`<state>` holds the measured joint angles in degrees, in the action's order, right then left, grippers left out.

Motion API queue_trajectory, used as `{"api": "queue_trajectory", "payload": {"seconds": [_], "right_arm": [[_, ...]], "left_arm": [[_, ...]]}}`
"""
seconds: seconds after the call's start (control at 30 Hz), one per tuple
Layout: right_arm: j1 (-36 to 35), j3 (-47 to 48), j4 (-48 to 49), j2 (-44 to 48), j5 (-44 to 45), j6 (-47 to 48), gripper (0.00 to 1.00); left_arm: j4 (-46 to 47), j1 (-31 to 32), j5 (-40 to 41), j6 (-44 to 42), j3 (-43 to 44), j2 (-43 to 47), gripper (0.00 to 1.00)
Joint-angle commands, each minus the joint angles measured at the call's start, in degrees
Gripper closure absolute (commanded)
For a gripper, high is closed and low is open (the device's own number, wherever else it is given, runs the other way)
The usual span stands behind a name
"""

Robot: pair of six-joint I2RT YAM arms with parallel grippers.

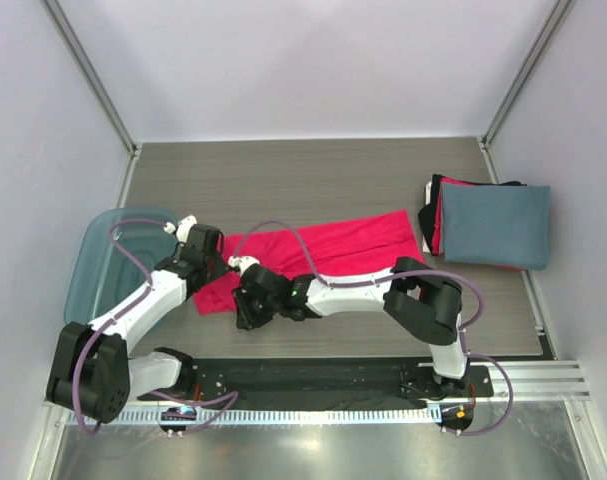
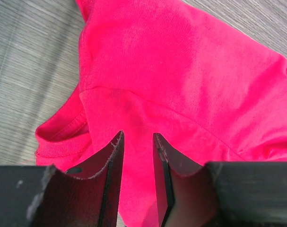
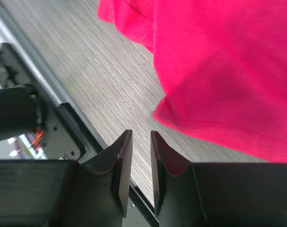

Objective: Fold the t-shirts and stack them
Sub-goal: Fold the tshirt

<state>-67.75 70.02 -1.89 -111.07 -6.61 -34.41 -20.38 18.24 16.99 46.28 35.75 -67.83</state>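
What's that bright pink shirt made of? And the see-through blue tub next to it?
The pink shirt looks like soft knitted cotton with a matte finish: fine fuzzy weave, stitched hems, limp folds. The blue tub looks like smooth plastic: it is tinted and half see-through, with rounded moulded corners.

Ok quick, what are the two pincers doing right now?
Left pincer: slightly open above the pink t-shirt, holding nothing.
Right pincer: slightly open, holding nothing.

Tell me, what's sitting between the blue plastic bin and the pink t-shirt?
The left arm: in the top view its white forearm crosses from the blue plastic bin to the pink t-shirt, over the wood-grain table.
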Motion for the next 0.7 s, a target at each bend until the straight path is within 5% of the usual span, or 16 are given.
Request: {"api": "queue_trajectory", "payload": {"seconds": [0.0, 0.33, 0.67], "right_arm": [[-2.1, 3.9, -2.6, -0.8, 10.7, -0.3, 0.73], [-4.2, 7.4, -5.2, -2.8, 18.5, 2.1, 0.75], [-4.9, 10.3, -7.1, -8.5, 16.2, 3.4, 0.73]], "left_arm": [[1.5, -0.4, 2.0, 0.7, -0.2, -0.2, 0.68], [0.2, -0.4, 4.4, 0.6, -0.3, 1.6, 0.68], [-1.9, -0.4, 8.1, 1.5, -0.8, 4.6, 0.68]]}}
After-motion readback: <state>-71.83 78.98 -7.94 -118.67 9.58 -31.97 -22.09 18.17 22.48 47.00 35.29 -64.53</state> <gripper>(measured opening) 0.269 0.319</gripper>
